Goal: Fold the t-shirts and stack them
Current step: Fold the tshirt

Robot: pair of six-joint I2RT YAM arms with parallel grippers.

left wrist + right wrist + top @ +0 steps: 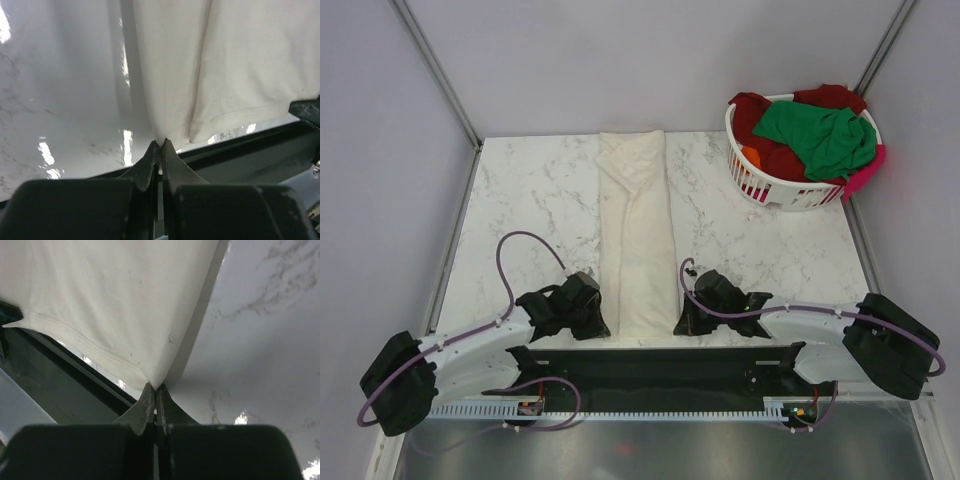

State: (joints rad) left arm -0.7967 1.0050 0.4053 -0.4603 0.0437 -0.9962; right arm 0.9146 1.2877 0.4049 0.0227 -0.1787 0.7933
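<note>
A cream t-shirt [638, 230] lies folded into a long narrow strip down the middle of the marble table. My left gripper [602, 322] is shut on its near left hem corner [165, 131]. My right gripper [682, 322] is shut on its near right hem corner [152, 375]. Both corners sit pinched between the closed fingertips, close to the table's near edge. Green [820, 135], dark red [775, 160], orange and pink t-shirts lie heaped in the basket.
A white slatted laundry basket [760, 185] stands at the back right corner of the table. A black rail [660, 365] runs along the near edge between the arm bases. Grey walls close in the back and sides.
</note>
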